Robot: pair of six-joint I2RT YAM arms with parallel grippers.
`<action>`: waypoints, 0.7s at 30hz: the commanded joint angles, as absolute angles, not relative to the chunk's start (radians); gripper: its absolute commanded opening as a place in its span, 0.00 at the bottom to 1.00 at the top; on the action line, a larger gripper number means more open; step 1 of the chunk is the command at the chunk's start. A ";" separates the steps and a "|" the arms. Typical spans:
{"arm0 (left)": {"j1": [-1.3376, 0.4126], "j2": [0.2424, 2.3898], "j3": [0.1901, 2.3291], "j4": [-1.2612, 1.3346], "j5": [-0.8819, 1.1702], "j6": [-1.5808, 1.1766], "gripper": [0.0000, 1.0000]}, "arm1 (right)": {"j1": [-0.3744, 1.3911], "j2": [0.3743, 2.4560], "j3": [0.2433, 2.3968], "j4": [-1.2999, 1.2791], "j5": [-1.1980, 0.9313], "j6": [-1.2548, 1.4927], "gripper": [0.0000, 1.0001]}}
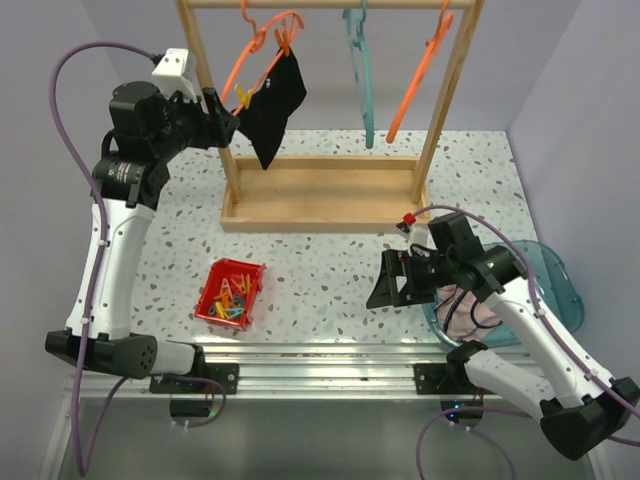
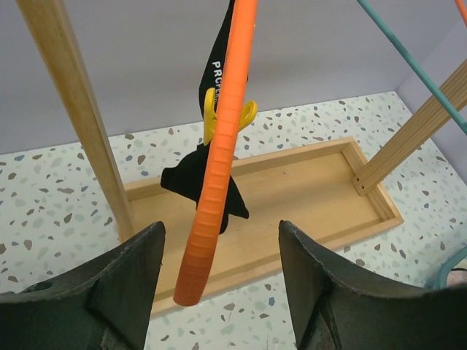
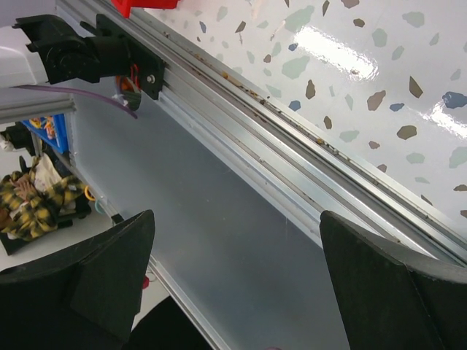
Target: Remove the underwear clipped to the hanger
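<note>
The jaws of the left gripper (image 2: 219, 242) are spread wide and grasp nothing. In the left wrist view the free end of the orange hanger (image 2: 222, 168) is seen hanging between them, touched by neither finger. Just above, a yellow clip (image 2: 228, 115) is clamped on that hanger arm, and the black brief (image 2: 208, 193) is pinned by it. The brief hangs down behind the hanger, over the base of the wooden rack (image 2: 306, 189).

In the top view the left gripper (image 1: 225, 125) is held high beside the rack's left post. The black brief (image 1: 275, 105) is the only garment seen on the rail; the teal hanger (image 1: 358, 70) and the second orange hanger (image 1: 420, 70) are bare.

The jaws of the right gripper (image 1: 393, 280) are likewise released and empty, held low over the near edge of the bench (image 1: 330, 255). Pink fabric (image 1: 480, 312), probably a brief, is seen in the blue tub (image 1: 560, 290) under that arm. Loose clips lie in a red tray (image 1: 258, 275).

The step in hand is judged to be the approach to the last clipped brief. The next move calls for the jaws to be closed where they are, on the free end of the orange hanger. The light hanger is likely to swing when touched.
</note>
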State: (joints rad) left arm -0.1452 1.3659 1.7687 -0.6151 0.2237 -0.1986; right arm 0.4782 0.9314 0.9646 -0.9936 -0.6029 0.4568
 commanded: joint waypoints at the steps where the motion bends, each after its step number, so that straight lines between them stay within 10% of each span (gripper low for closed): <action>1: -0.140 1.358 1.763 -0.584 0.224 -0.190 0.66 | 0.482 0.948 0.992 -0.968 -0.634 0.428 0.98; 13: -0.140 1.503 1.910 -0.598 0.146 -0.201 0.54 | 0.482 0.974 1.019 -0.968 -0.615 0.433 0.96; 19: -0.141 1.526 1.916 -0.604 0.155 -0.207 0.00 | 0.482 0.979 1.019 -0.962 -0.606 0.443 0.94; 21: -0.143 1.522 1.916 -0.598 0.160 -0.212 0.00 | 0.483 0.979 1.016 -0.951 -0.604 0.452 0.93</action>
State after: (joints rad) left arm -0.1501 1.5276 1.8774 -0.6189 0.1677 -0.1989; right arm 0.4782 0.9756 0.9794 -0.9836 -0.5964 0.4519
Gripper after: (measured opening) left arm 0.167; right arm 0.939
